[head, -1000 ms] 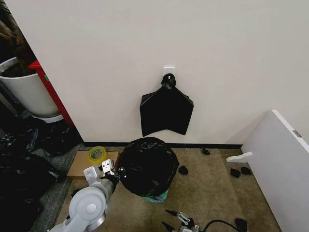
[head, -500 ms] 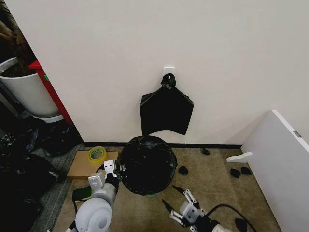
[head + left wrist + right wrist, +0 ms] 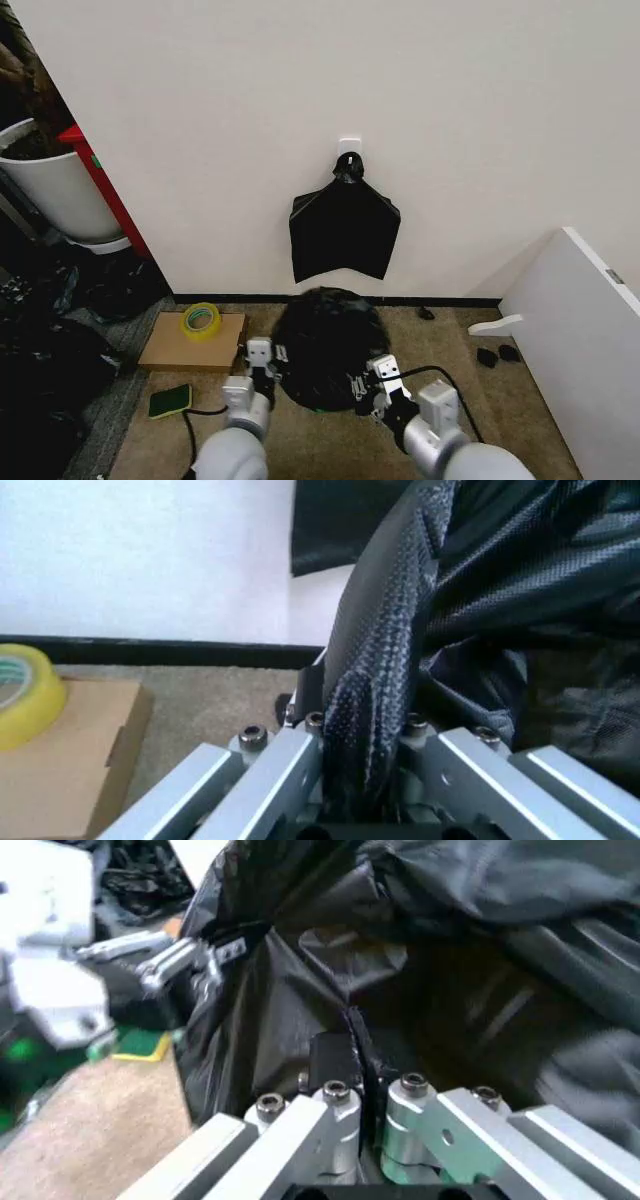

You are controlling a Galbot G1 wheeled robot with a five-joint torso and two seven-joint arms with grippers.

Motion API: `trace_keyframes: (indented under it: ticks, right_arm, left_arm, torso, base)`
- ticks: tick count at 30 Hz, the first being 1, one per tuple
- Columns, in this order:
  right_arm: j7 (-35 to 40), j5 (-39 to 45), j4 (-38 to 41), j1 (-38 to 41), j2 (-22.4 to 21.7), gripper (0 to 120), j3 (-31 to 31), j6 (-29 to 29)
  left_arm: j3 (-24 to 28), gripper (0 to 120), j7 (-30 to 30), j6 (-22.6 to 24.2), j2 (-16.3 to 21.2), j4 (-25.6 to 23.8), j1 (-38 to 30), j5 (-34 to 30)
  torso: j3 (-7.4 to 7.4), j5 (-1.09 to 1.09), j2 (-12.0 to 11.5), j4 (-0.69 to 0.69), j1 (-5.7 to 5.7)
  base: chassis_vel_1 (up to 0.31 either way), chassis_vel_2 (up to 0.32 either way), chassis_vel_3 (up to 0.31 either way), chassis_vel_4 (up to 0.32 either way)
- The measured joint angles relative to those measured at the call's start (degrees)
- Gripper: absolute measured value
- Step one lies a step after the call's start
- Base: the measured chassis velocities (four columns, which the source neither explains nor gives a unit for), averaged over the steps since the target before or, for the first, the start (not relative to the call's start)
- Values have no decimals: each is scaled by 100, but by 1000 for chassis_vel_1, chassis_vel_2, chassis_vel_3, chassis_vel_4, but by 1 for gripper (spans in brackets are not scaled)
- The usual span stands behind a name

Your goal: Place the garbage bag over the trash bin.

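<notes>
Garbage bag (image 3: 328, 345) billows over the trash bin (image 3: 318, 404) on the carpet by the wall, stretched between both arms: left gripper (image 3: 263, 358) pinches its left edge, right gripper (image 3: 372, 385) its right, jaws clamped narrow on film.

One garbage bag (image 3: 330, 335), one hanging bag bundle (image 3: 344, 232), one tape roll (image 3: 201, 320), one cardboard box (image 3: 190, 343), one plant pot (image 3: 55, 190), two grippers.
</notes>
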Motion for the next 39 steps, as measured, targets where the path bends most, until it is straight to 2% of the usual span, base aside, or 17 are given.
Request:
trace_keyframes:
  ticks: [8,10,14,17,24,28,34,39]
  right_arm:
    - [651,-83,-922,1111,413,0,-862,-564]
    - [681,-84,-976,1167,436,0,-901,-595]
    - [1127,150,-1595,1737,539,0,-1210,-703]
    - [1380,324,-1857,1929,537,0,-1309,-704]
    - [1503,162,-2414,2146,695,0,-1618,-703]
    - [1797,-74,-2859,2322,1069,0,-1818,-702]
    - [1985,-90,-3217,2446,1332,0,-1945,-695]
    - [1986,-96,-3490,2529,1333,0,-1917,-688]
  left_arm:
    - [159,1,4,84,20,12,-91,117]
    - [161,1,6,86,24,9,-88,122]
    - [168,1,20,108,87,-55,-19,130]
    - [170,1,19,113,153,-102,7,110]
    - [125,1,9,145,305,-202,5,-38]
    - [13,1,30,196,310,-328,66,-103]
    - [-25,1,41,245,364,-451,174,-218]
    - [-28,1,128,159,378,-441,244,86]
  torso:
    - [0,-2,0,0,0]
    - [0,-1,0,0,0]
    - [0,-1,0,1,0]
    - [0,-1,0,1,0]
    - [0,-1,0,0,0]
    - [0,-2,0,0,0]
    - [0,-1,0,1,-1]
    - [0,-1,0,1,-1]
  base:
    - [0,0,0,0]
    - [0,0,0,0]
    - [0,0,0,0]
    - [0,0,0,0]
    - [0,0,0,0]
    - [0,0,0,0]
    - [0,0,0,0]
    - [0,0,0,0]
